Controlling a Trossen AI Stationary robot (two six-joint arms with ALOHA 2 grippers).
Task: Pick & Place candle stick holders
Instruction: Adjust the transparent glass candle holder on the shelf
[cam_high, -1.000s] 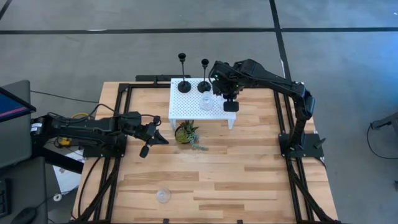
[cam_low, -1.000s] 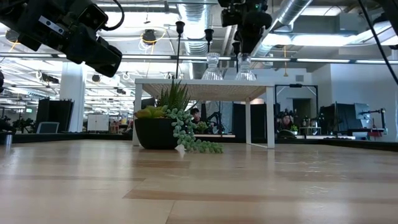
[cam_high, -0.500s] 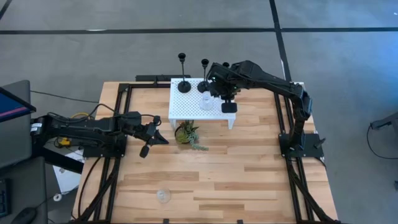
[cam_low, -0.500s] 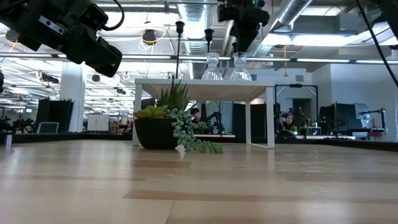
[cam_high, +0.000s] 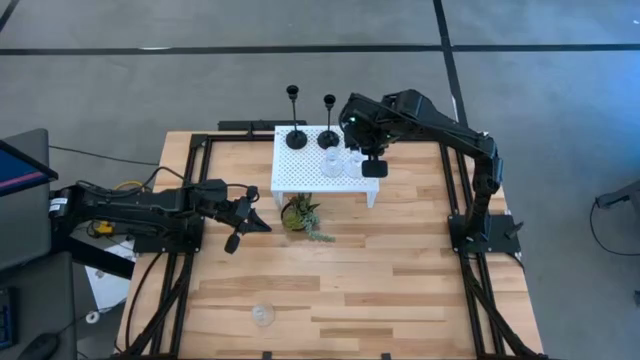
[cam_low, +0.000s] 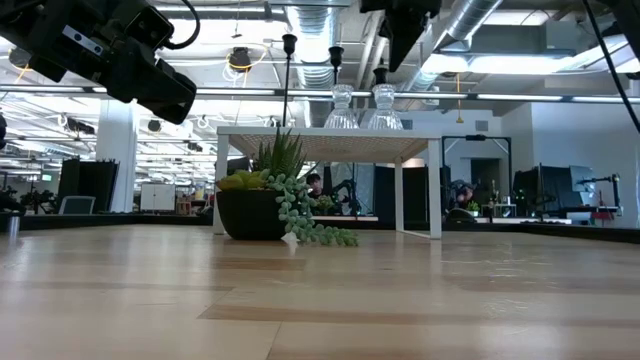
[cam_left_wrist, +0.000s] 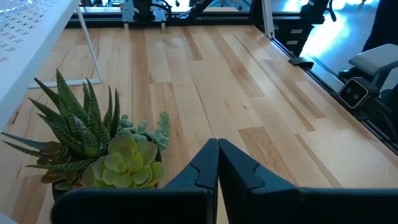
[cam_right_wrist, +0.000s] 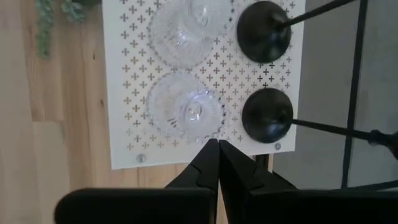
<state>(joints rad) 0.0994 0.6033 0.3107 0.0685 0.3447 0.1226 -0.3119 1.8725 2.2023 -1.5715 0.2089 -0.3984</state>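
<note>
Your right gripper (cam_right_wrist: 217, 155) hangs pressed together, empty, over the white perforated stand (cam_right_wrist: 124, 81) bearing two clear glass candle holders (cam_right_wrist: 185, 112) (third glass (cam_high: 262, 315) remains on the table); spread before descending.

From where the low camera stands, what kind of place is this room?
Probably a robotics lab in an open industrial hall: bare silver ceiling ducts, rows of distant workstations, and a pale wooden table framed by black metal rails.

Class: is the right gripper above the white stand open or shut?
Shut. The right gripper hangs over the white stand, fingers pressed together with nothing between them, beside a glass holder.
</note>
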